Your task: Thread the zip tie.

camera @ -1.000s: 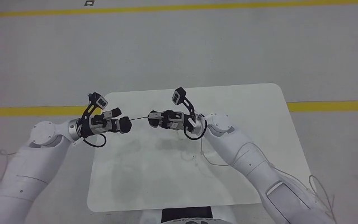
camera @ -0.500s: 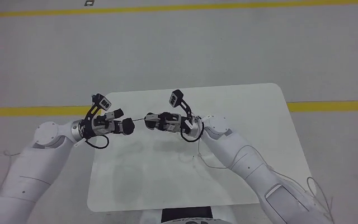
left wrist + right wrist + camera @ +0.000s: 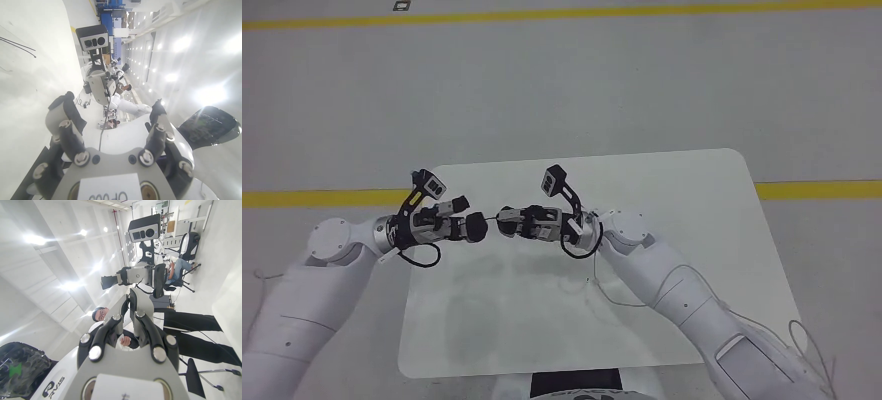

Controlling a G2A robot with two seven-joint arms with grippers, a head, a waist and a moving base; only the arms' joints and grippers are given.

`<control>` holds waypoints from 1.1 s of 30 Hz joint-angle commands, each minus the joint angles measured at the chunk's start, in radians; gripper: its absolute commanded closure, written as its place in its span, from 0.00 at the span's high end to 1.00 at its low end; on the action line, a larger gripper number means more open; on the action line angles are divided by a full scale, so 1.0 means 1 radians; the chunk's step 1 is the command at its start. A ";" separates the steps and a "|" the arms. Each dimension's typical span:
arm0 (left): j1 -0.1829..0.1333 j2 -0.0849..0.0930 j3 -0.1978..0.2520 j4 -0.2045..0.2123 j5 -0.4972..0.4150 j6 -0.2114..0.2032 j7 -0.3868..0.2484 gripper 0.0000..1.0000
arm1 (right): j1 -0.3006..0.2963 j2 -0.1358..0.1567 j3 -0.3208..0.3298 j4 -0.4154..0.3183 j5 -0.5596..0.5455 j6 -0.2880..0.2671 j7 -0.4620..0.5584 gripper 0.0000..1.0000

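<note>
The zip tie (image 3: 101,132) is a thin, dark, nearly straight strand held in the air above the white bench (image 3: 692,200). In the top view it sits left of the middle of the frame, bridging the short gap where the two arms meet tip to tip.

The right pincer (image 3: 504,221) has its fingers pressed together to a narrow slit and grips one end of the strand. From there the strand runs toward the left pincer (image 3: 475,228), which is spread wide. In the left wrist view the strand passes down the middle of the gap, apart from both fingers (image 3: 64,111), and reaches toward the plate at their base.

A few more thin dark strands (image 3: 20,47) lie flat on the bench, well apart from both pincers.
</note>
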 commanded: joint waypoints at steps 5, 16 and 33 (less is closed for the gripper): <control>-0.005 -0.004 -0.001 0.010 0.007 0.010 -0.011 0.40 | 0.004 -0.006 -0.004 0.008 -0.007 0.001 0.000 0.00; -0.007 -0.013 0.002 0.024 0.014 0.017 -0.021 0.31 | 0.007 -0.011 -0.002 0.011 -0.031 0.006 -0.005 0.00; -0.010 -0.024 0.000 0.027 0.025 0.026 -0.029 0.18 | 0.015 -0.025 -0.008 0.018 -0.048 0.007 -0.018 0.00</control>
